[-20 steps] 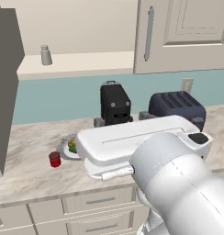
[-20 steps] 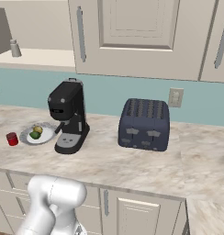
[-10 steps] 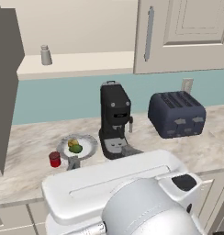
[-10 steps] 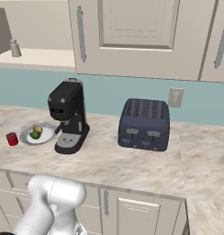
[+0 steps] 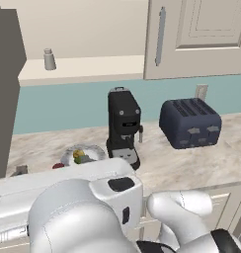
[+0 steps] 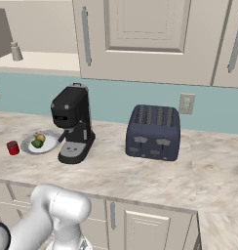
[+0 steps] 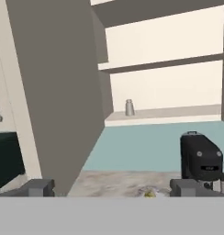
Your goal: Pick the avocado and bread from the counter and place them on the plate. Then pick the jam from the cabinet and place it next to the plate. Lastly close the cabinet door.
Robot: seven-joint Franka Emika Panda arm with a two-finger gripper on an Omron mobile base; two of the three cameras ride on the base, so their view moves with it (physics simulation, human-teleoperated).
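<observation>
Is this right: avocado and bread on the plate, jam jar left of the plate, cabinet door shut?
Not quite. The cabinet door stands open, as the hand view shows. The rest holds: avocado and bread on the plate, jam to its left.

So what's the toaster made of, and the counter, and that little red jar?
The toaster looks like dark blue matte metal or plastic; its surface is smooth and dull, so either could fit. The counter looks like polished beige marble, going by its grey veins. The red jar could be glass or plastic; it is too small to tell.
</observation>
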